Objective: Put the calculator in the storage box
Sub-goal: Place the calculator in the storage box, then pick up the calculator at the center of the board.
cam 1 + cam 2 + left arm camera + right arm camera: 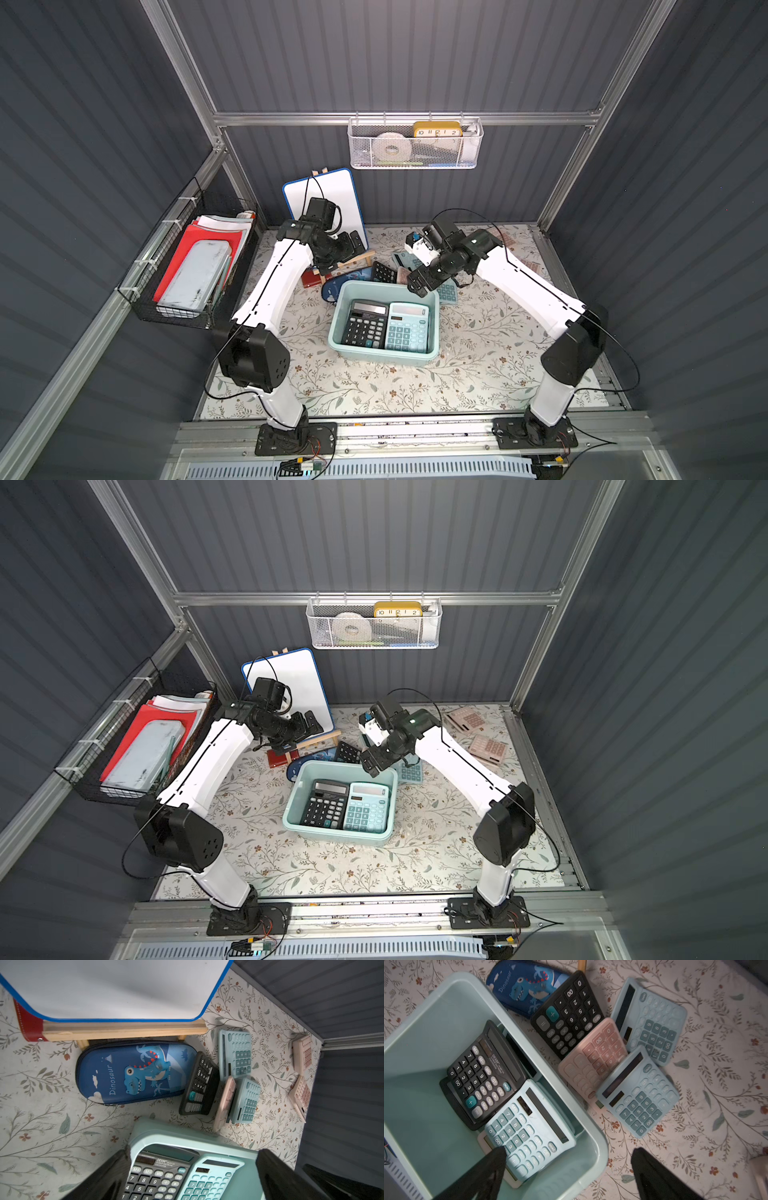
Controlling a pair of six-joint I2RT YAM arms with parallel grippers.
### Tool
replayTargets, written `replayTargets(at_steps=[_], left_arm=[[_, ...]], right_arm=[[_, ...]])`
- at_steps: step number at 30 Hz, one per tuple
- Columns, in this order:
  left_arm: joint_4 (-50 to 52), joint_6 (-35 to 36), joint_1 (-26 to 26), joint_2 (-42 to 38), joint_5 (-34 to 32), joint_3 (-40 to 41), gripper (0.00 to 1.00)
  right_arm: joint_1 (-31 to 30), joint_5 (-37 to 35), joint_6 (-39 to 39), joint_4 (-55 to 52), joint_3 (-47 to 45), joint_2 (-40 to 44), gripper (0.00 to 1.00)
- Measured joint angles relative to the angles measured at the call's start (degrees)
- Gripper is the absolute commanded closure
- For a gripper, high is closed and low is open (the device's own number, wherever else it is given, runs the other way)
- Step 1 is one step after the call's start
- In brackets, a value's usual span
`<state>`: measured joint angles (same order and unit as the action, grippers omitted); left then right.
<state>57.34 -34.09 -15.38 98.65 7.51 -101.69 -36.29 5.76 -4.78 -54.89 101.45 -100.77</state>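
The mint-teal storage box [382, 358] [337, 838] [158, 1136] [425, 1032] stands mid-table. Inside it a black calculator [368, 324] [326, 805] [153, 1178] [481, 1076] and a light blue calculator [407, 329] [368, 809] [207, 1180] [525, 1132] lie side by side, face up. My right gripper [419, 284] [374, 763] [570, 1152] hovers open over the box's far right corner, holding nothing. My left gripper [351, 246] [309, 726] [195, 1153] stands open and empty beyond the box's far left corner, in front of the whiteboard. Several more calculators [593, 1055] lie in a heap on the table just behind the box.
A blue dinosaur pencil case [133, 1072] lies behind the box, by a whiteboard [322, 199] on a wooden easel. Two pink calculators [488, 748] sit far right. A white mesh basket [415, 143] hangs on the back wall, a black wire basket [191, 266] on the left wall.
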Motion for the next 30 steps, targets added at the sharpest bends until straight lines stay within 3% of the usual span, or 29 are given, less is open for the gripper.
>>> replayTargets(at_steps=[6, 11, 18, 24, 30], left_arm=[[2.80, 0.70, 0.07, -0.68, -1.05, 1.99, 0.01], [4.42, 1.07, 0.13, -1.49, -1.36, 3.13, 0.01], [4.46, 1.92, 0.15, -1.40, -0.81, 2.69, 0.01], [4.00, 2.19, -0.02, 2.25, 2.47, -4.26, 0.01], [3.78, 2.54, -2.75, 12.28, 4.63, -17.38, 0.01]], right_arm=[[1.29, -2.16, 8.17, 5.07, -5.33, 4.24, 0.01], [7.39, -1.77, 17.16, 8.48, -8.52, 6.69, 0.01], [20.46, 9.77, 28.55, 15.37, -19.26, 11.69, 0.01], [25.88, 15.15, 36.26, 18.29, -25.09, 11.15, 0.10], [27.28, 19.56, 39.80, 20.26, -24.83, 5.33, 0.13]])
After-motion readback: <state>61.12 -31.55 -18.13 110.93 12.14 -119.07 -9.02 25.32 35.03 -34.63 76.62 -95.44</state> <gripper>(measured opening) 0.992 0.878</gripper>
